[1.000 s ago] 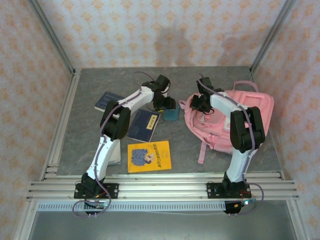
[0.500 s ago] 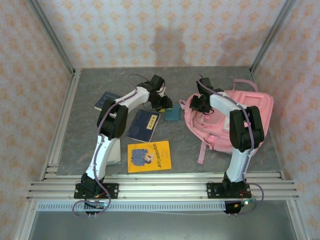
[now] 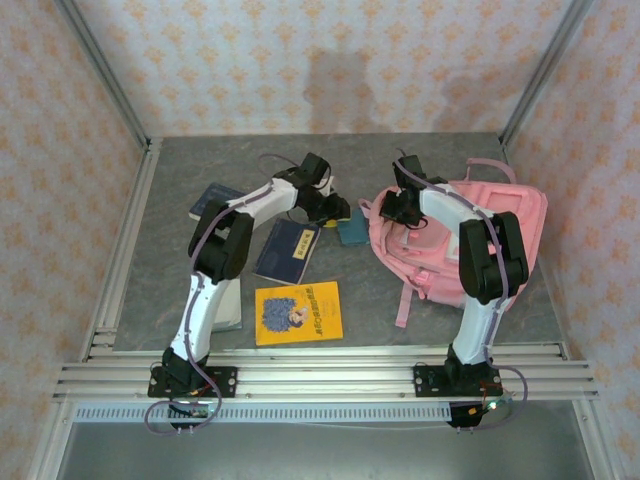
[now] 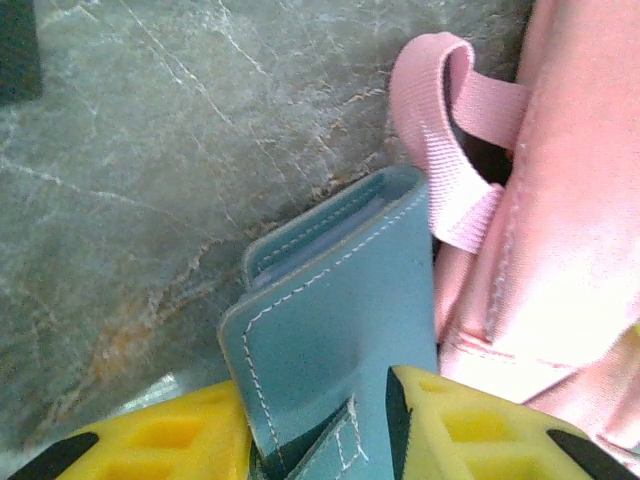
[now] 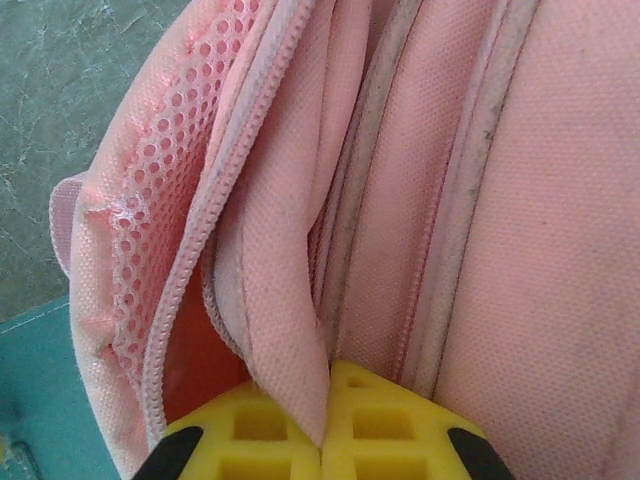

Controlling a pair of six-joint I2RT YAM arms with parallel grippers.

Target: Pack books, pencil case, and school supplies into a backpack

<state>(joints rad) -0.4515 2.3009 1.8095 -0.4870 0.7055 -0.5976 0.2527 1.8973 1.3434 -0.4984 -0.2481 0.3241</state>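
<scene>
Beside backpack [image 4: 560, 250], teal pad [image 4: 330, 320] in left gripper [image 4: 320, 405], long axis toward strap [image 4: 440, 110].

Left arm [image 3: 203, 300] and right arm [image 3: 478, 318]: white links, black joints, looping purple-grey cables [image 3: 148, 418], black bases [image 3: 192, 380], yellow ribbed fingers [image 4: 480, 432].

Your left gripper [image 4: 318, 425] at 6 o'clock | apparently clamping teal pad [image 4: 340, 300] | pink backpack [image 4: 570, 230] against it at 3 o'clock | grey table [image 4: 150, 150] toward 10 o'clock
</scene>
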